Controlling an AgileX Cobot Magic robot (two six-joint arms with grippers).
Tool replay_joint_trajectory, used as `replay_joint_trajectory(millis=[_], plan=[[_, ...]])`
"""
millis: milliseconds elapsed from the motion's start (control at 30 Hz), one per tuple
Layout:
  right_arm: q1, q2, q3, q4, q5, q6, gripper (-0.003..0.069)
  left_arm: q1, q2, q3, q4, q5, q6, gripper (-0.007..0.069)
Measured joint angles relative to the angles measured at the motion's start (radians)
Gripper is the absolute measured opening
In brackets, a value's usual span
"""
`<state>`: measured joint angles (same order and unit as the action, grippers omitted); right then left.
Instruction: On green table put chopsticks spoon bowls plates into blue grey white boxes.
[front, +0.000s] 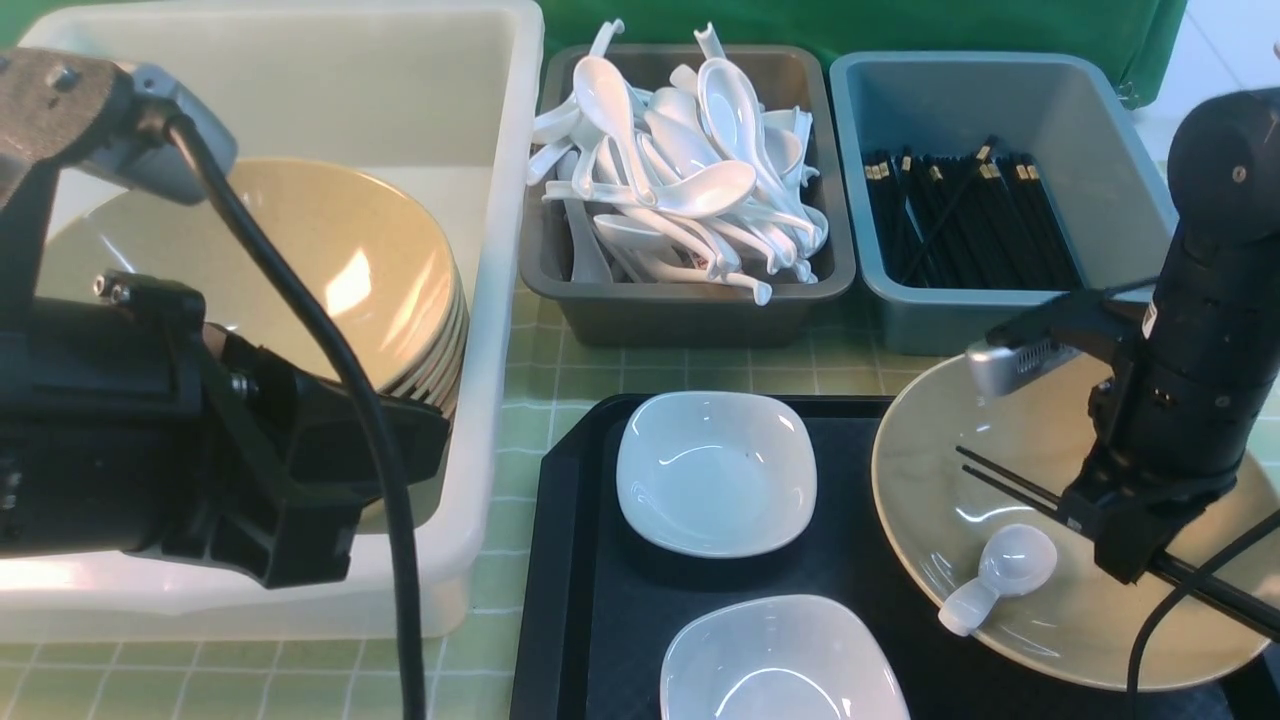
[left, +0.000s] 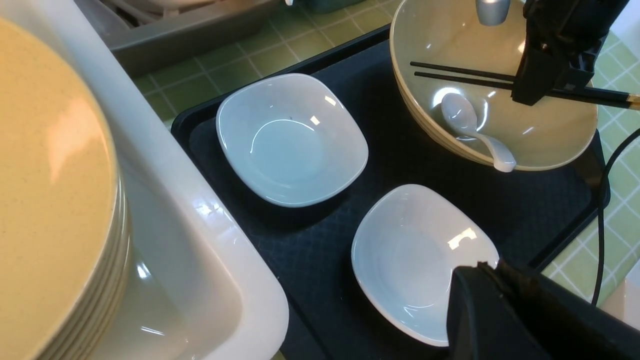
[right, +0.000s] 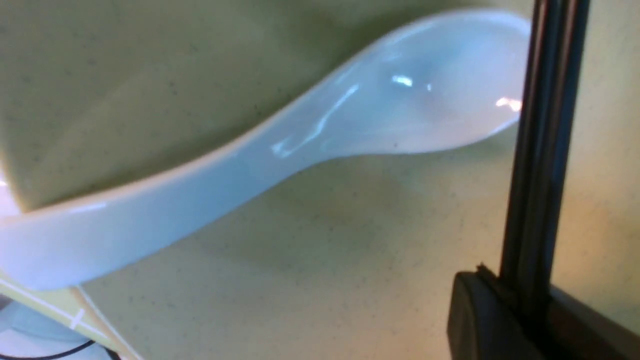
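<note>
R hand (front: 1125, 555) clamped on pair of black chopsticks (right: 542, 150) over round beige plate (front: 920, 500); white ceramic spoon (front: 1005, 575) lies in plate. L hand (left: 492, 300) fully closed, nothing seen in it, well apart from plate.

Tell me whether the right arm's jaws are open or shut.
Shut on the chopsticks: the front and left wrist views show the jaws pinching both black sticks over the beige plate.

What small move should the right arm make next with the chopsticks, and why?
Probably lift straight up. The right gripper is shut on the chopsticks, which lie across the beige bowl near the white spoon; rising first should clear both before heading to the blue box.
</note>
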<state>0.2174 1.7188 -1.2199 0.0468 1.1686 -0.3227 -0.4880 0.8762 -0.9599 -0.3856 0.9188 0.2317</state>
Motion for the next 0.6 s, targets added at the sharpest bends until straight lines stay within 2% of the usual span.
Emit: replay_joint_trajectory(millis=[267,433,600], plan=[[-0.071,0.000,-0.057,0.130,0.000,-0.040,0.0063,0.000,0.000,0.000,0.000,-0.005,0.000,0.0000],[-0.155,0.000,-0.060,0.296,-0.001,-0.100,0.0063,0.000,0.000,0.000,-0.003,-0.010,0.009,0.0000],[-0.182,0.001,-0.069,0.342,-0.001,-0.099,0.0063,0.000,0.002,0.000,-0.004,-0.023,0.015,0.0000]])
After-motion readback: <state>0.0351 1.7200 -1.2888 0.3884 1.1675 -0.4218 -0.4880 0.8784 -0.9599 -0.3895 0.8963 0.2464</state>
